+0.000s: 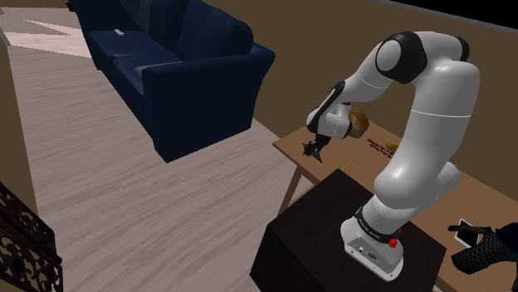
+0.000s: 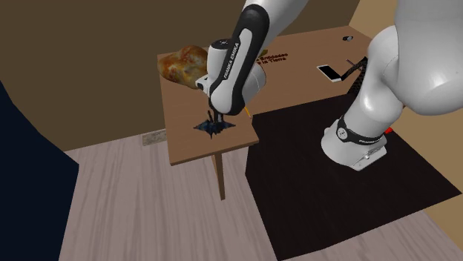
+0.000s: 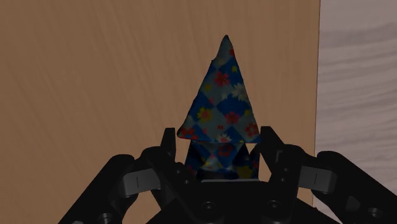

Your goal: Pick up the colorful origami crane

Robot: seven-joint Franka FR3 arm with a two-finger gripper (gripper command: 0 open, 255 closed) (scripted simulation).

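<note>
Claw (image 3: 219, 143) is down low over the surface, and its two black fingers (image 3: 169, 147) are pressed against either side of the origami crane (image 3: 219, 105). That's a grip on the paper body. The crane is blue, dotted with red, yellow and white flowers, and one pointed tip sticks out past the fingertips. In the second exterior view the crane (image 2: 214, 127) sits right under the claw (image 2: 214, 117), close to the near corner of the surface (image 2: 185, 144). Whether it touches the wood or hangs just clear, I cannot tell.

The surface is a plain light-brown wooden top on thin legs. Its edge runs just beside the crane, with pale plank floor (image 1: 124, 191) beyond. Toward the far end lies a lumpy golden-brown object (image 2: 182, 64), well apart from the crane. There's also a flat item with lettering (image 2: 271, 59) and a small white slab (image 2: 331, 71).

The white arm (image 1: 432, 99) arches over from its black box stand (image 1: 324, 240), which butts against the surface. Out in the room, a dark blue sofa (image 1: 183, 66) stands on the planks, brown walls close in behind, and dark ornate ironwork (image 1: 25, 245) shows at the shoulder view's lower left.
</note>
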